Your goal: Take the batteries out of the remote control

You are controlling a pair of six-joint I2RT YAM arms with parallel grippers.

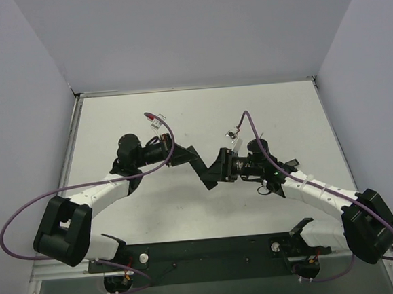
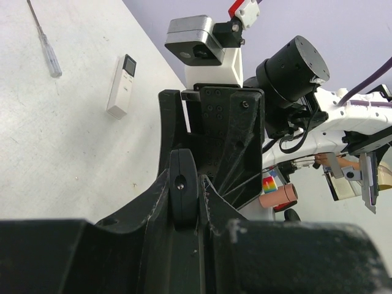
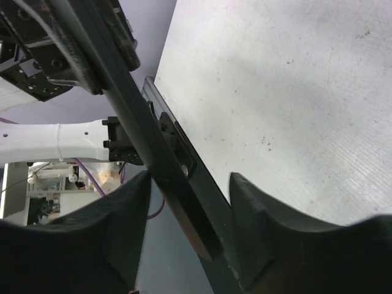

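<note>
A slim black remote control (image 1: 199, 162) is held in the air between my two arms above the table's middle. My left gripper (image 1: 185, 152) is shut on one end of it. In the left wrist view the remote (image 2: 182, 199) shows edge-on, pinched between the fingers of the left gripper (image 2: 185, 177). My right gripper (image 1: 216, 173) is at the other end. In the right wrist view the right gripper (image 3: 190, 184) is open, its fingers (image 3: 122, 226) standing on either side of the remote's end (image 3: 184, 214). No batteries show in any view.
In the left wrist view a white remote with a small screen (image 2: 121, 86) and a screwdriver (image 2: 46, 48) lie on the white table (image 2: 55, 159). A black rail (image 1: 205, 258) runs along the table's near edge. Purple cables loop from both arms.
</note>
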